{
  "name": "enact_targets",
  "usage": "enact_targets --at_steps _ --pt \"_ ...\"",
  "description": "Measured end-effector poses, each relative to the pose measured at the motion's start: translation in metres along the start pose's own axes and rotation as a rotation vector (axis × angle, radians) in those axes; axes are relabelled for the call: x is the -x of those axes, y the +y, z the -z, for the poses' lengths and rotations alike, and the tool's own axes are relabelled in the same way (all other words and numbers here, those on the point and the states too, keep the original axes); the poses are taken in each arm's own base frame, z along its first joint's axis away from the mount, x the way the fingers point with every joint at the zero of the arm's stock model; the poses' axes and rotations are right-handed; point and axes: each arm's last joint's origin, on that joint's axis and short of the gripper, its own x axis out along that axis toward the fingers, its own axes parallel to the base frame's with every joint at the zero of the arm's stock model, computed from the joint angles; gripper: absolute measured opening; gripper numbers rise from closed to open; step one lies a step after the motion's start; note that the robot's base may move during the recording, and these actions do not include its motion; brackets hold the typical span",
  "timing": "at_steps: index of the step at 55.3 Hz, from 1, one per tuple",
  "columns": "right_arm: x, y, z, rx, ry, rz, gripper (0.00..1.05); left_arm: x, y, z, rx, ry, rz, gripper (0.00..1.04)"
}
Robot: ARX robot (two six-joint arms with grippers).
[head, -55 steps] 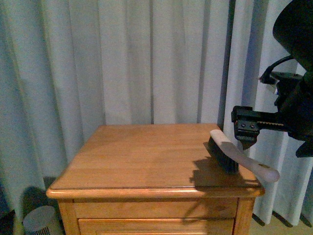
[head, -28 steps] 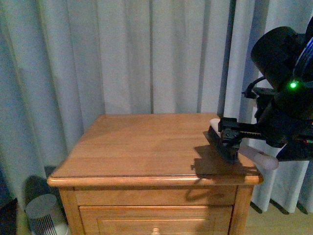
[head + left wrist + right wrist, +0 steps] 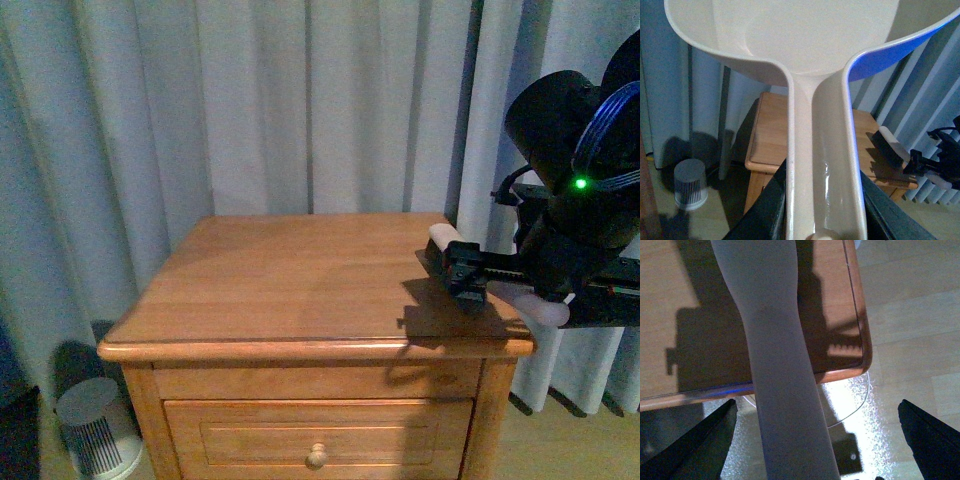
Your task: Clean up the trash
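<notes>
The crumpled white paper wad cannot be made out in any view, so neither its look nor its place can be told. A pale beige dustpan (image 3: 805, 40) is held in the air, well apart from the wooden cabinet (image 3: 290, 290), with its handle clamped between the fingers of the left gripper (image 3: 822, 222). A brush (image 3: 441, 238) with a pale handle is laid at the cabinet's right edge, the handle jutting past the rim. The right gripper (image 3: 468, 278) is spread wide, with its fingers set on either side of that handle and not touching it.
</notes>
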Motion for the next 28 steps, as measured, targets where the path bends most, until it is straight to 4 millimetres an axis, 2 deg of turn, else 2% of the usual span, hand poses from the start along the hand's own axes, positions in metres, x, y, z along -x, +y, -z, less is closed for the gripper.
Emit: enact_targets --at_steps 2,8,20,28 --pt "-0.0001 0.0000 0.0000 0.000 0.000 0.000 0.97 0.0000 0.0000 0.0000 0.000 0.000 0.000 0.27" --pt "-0.0001 0.0001 -0.0001 -0.004 -0.001 -0.001 0.84 0.0000 0.0000 0.0000 0.000 0.000 0.000 0.27" --pt "-0.0001 0.0004 -0.0009 -0.005 -0.010 -0.004 0.53 0.0000 0.0000 0.0000 0.000 0.000 0.000 0.27" --pt "-0.0001 0.0011 -0.0022 0.000 -0.024 -0.013 0.27 0.0000 0.0000 0.0000 0.000 0.000 0.000 0.27"
